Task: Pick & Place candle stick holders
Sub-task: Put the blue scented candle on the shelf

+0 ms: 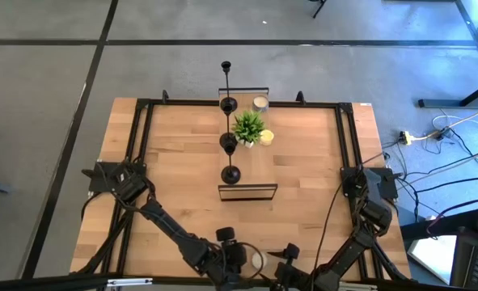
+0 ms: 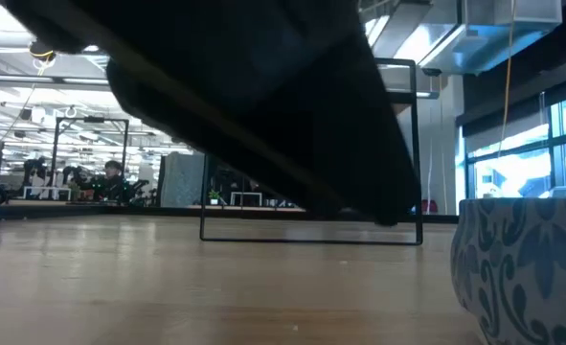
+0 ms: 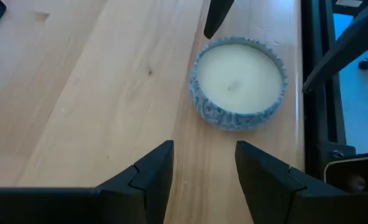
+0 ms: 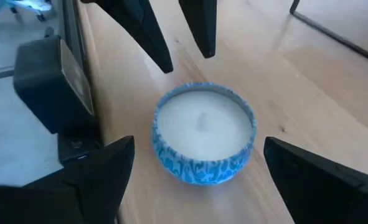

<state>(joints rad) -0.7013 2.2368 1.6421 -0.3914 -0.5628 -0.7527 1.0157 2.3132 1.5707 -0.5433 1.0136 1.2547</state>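
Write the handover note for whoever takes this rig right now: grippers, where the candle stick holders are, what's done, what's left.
Left gripper: open, empty, low at the near table edge.
Right gripper: open, empty, beside it, facing the left one.
A blue patterned candle tin sits on the wood between the two grippers; neither touches it.
Candle stick holders: all three stand in a line down the middle of the table, far one, middle one beside the green plant, near one. A black wire frame stands just nearer than the last.
Done: no holder gripped.
Left: pick and place all three.
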